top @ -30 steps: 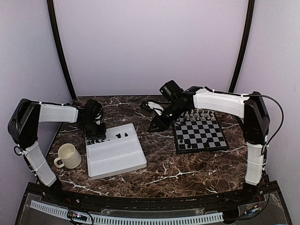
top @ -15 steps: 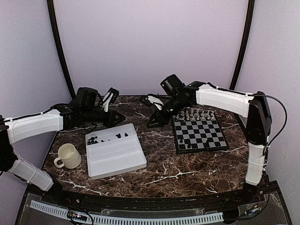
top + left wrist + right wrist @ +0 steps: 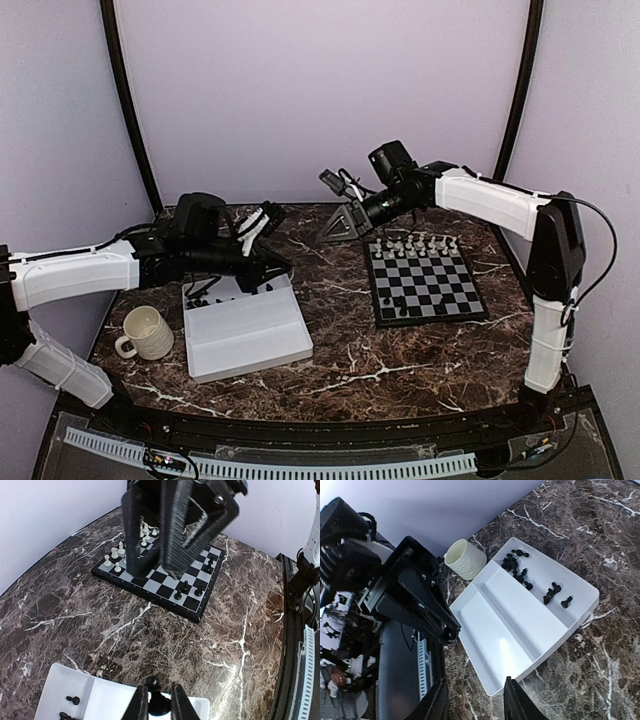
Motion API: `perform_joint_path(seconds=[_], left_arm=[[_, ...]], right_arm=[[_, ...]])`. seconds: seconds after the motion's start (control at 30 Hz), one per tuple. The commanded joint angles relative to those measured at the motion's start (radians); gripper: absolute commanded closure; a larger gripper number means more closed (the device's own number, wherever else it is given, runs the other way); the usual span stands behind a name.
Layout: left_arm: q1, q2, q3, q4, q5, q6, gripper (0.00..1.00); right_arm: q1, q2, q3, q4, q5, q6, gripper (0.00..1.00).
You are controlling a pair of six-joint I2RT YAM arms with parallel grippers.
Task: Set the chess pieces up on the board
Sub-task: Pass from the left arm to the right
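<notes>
The board lies on the right of the marble table. White chess pieces stand along its far rows, and a few black ones are near its front left corner. More black pieces lie in the back compartment of a white tray. My left gripper is shut on a black pawn and hangs over the tray's back right corner. My right gripper hovers high beyond the board's far left corner. It is open and holds nothing.
A cream mug stands left of the tray. Dark marble lies bare between the tray and the board. Purple walls and two black posts close off the back. Seen from the left wrist, the right gripper hangs in front of the board.
My left arm swung right from the tray's back left, carrying a black pawn to its back right corner. My right gripper rose and opened wider.
</notes>
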Motion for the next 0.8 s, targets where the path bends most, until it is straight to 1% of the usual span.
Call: perform_joint_path(seconds=[0.0,0.03,0.1,0.4,0.77], left_arm=[[-0.057,-0.033,0.022,-0.015,-0.080,0.128,0.92],[-0.072,-0.030,0.028,-0.023,-0.105,0.139,0.92],[-0.090,-0.024,0.035,-0.029,-0.135,0.164,0.92],[-0.122,-0.003,0.043,-0.030,-0.184,0.184,0.92],[-0.134,-0.001,0.040,-0.025,-0.187,0.189,0.91]], right_arm=[[0.008,-0.009,-0.074,0.189,-0.230,0.232,0.60],[0.009,-0.007,-0.088,0.234,-0.257,0.267,0.60],[0.012,-0.001,-0.100,0.253,-0.272,0.298,0.59],[0.038,0.006,-0.141,0.240,-0.244,0.279,0.59],[0.075,0.061,-0.115,0.231,-0.242,0.289,0.67]])
